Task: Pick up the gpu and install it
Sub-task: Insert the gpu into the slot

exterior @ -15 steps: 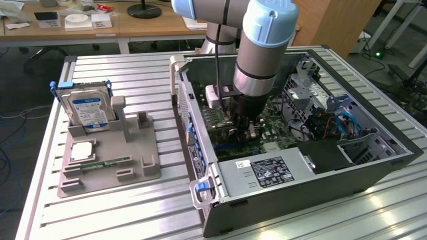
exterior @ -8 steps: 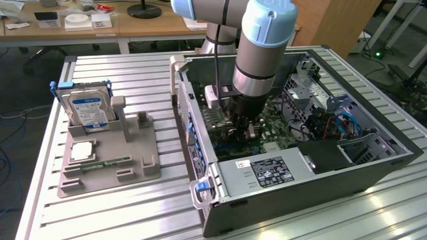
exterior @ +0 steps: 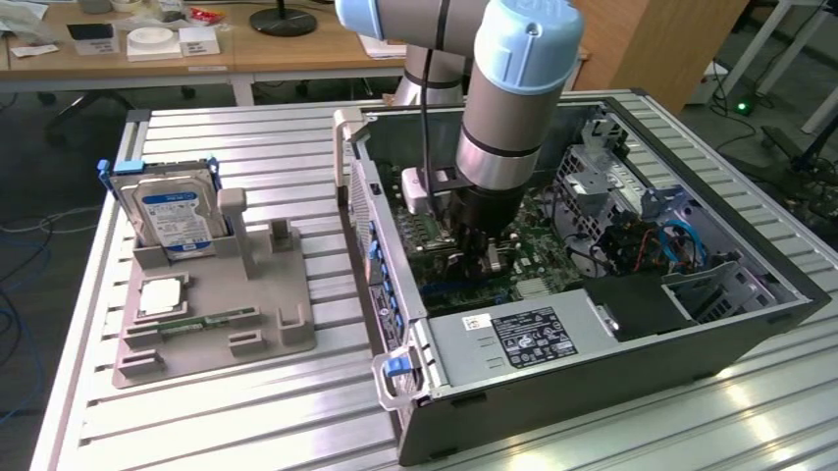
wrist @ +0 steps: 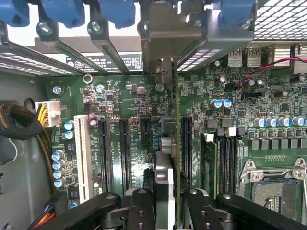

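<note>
My gripper (exterior: 469,263) reaches down inside the open computer case (exterior: 733,324), just above the green motherboard (wrist: 120,96). In the wrist view the gripper (wrist: 168,203) is shut on the gpu (wrist: 176,120), a thin card seen edge-on between the black fingers (wrist: 140,201). The card's pale metal bracket (wrist: 165,43) lies against the case's rear slot openings, under the blue latches (wrist: 72,12). The card stands upright among the long black expansion slots (wrist: 123,148), right beside one slot (wrist: 186,143). I cannot tell whether its edge sits in a slot.
On the slatted table, at the exterior view's left, a grey fixture tray (exterior: 282,329) holds a silver hard drive (exterior: 171,216), a processor chip (exterior: 160,297) and a green memory stick (exterior: 196,322). In the case are the power supply (exterior: 524,339), cables (exterior: 654,245) and the empty processor socket (wrist: 276,187).
</note>
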